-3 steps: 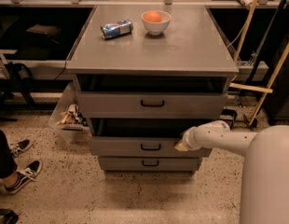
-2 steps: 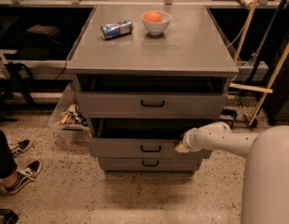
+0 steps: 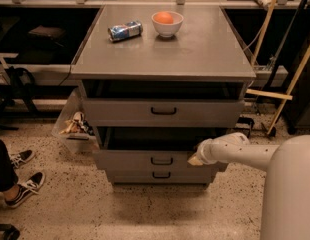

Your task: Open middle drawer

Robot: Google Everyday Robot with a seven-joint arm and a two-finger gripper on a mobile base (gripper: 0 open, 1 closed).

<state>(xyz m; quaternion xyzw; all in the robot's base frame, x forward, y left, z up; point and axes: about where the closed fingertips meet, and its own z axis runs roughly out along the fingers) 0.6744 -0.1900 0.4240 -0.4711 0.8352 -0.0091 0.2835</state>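
gripper stays at middle drawer front, slowly drawing it open.

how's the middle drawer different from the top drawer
The top drawer has a taller front than the middle drawer. The claw is at the right end of the middle drawer's front; nothing is at the top drawer. Both are grey, flat-fronted and black-handled.

Grey cabinet top: blue can, bowl holding orange (jaws lower, right front)
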